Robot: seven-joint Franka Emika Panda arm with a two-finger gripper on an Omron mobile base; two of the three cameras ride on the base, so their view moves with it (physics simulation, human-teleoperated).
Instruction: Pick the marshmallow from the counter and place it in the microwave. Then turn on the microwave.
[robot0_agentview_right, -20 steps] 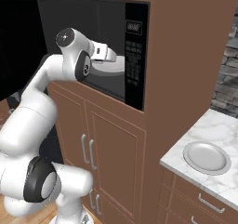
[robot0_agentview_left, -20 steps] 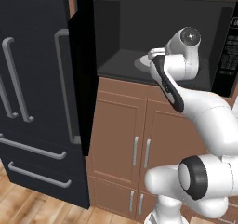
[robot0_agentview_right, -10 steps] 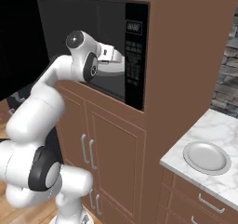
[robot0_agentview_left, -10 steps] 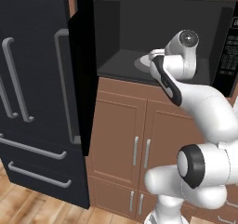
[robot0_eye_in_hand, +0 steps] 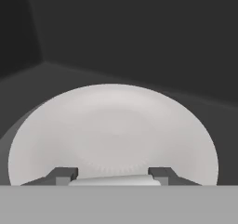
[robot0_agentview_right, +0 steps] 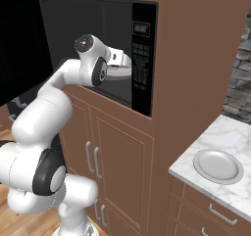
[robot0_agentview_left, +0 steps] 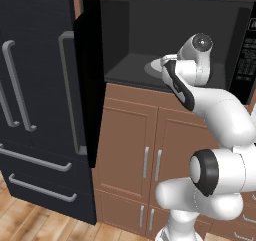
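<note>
Hand [robot0_eye_in_hand: 111, 174] first: mine sits low inside the microwave [robot0_agentview_left: 130, 30], its jaws about half spread and closed on the marshmallow [robot0_eye_in_hand: 114, 180], which shows as a pale strip between my two fingertips. Over the last second my arm has pushed a little deeper into the cavity while the jaw spacing has held steady. I judge the carry to be nearly over, with the release next and the start button after that. Just beyond the marshmallow lies a round white plate, so a drop from here should land on it, though I cannot tell how high above it I hang. Counting outward: one marshmallow, one plate inside, one microwave with its door [robot0_agentview_left: 90, 85] swung open to my left and one keypad [robot0_agentview_right: 141, 63] on its right. Farther off, one white plate [robot0_agentview_right: 218, 165] rests on the bench [robot0_agentview_right: 230, 132], and one black fridge [robot0_agentview_left: 35, 85] stands at the left.
</note>
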